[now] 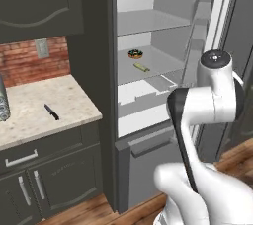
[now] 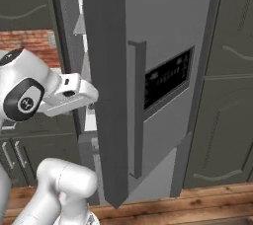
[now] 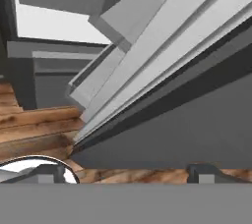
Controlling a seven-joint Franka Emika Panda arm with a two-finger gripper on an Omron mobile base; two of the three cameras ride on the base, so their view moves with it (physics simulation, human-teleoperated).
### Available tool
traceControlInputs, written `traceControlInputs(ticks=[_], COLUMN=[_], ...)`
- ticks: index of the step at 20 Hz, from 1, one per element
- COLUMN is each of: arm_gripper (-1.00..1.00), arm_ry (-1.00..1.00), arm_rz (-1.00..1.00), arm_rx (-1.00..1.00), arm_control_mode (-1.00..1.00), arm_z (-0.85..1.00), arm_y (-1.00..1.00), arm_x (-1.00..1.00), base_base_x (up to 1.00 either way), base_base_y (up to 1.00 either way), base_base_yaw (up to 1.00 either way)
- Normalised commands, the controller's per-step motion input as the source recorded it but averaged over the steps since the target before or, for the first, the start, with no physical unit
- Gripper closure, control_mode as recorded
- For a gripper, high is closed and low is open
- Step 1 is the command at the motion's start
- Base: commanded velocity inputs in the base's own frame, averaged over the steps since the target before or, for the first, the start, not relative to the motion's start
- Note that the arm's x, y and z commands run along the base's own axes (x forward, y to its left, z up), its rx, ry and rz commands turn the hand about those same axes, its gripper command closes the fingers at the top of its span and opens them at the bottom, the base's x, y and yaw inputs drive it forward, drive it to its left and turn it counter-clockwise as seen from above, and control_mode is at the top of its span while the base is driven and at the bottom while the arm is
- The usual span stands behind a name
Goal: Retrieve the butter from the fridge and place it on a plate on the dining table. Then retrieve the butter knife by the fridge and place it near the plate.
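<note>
The hand (image 3: 128, 173) is spread wide and holds nothing, beside the opened fridge (image 1: 163, 36) door. The step in hand is judged to be the fetching of the butter (image 1: 141, 67), which lies on the middle shelf near a dark ring-shaped item (image 1: 135, 54). Next, a reach inward is needed. One butter and, on the counter, one butter knife (image 1: 51, 112) are counted.

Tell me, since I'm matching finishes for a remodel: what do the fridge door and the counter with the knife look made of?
The fridge door looks like brushed grey metal with a flat, even sheen, though rendered. The counter under the butter knife looks like polished beige stone, judging by its speckles.
</note>
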Motion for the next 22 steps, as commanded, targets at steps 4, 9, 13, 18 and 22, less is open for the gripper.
traceControlInputs(ticks=[4, 9, 13, 18, 22], arm_gripper=[-1.00, -1.00, -1.00, -1.00, -1.00], arm_ry=[0.40, 0.40, 0.32, 0.18, 0.11], arm_rz=[-0.14, -0.11, -0.11, -0.17, -0.21], arm_rx=[-0.60, -0.49, -0.26, 0.00, 0.00], arm_control_mode=[-1.00, -1.00, -1.00, -1.00, -1.00], arm_z=[-0.07, -0.20, -0.32, -0.07, 0.00], arm_y=[0.88, 0.27, -0.25, -0.95, -0.98], arm_x=[0.62, 0.97, 0.90, 0.31, 0.00], base_base_x=[0.00, 0.00, 0.00, 0.00, 0.00], base_base_y=[0.00, 0.00, 0.00, 0.00, 0.00], base_base_yaw=[0.00, 0.00, 0.00, 0.00, 0.00])
